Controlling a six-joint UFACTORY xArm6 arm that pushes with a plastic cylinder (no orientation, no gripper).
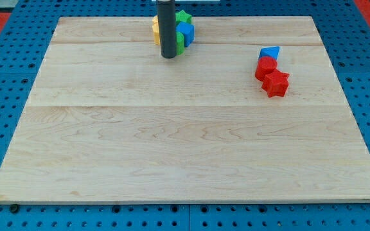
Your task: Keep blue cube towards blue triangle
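The blue cube [186, 33] sits at the view's top, in a tight cluster with green blocks [182, 17] and a yellow block [155, 29]. My rod stands in front of this cluster and hides part of it. My tip [168, 56] rests on the board just below and left of the blue cube, touching the cluster's lower edge. The blue triangle [270, 52] lies well off to the view's right, touching the upper of two red blocks.
A red block [265, 68] and a red star-shaped block [276, 83] sit in a line below the blue triangle. The wooden board [185, 141] lies on a blue pegboard [5, 77] that surrounds it.
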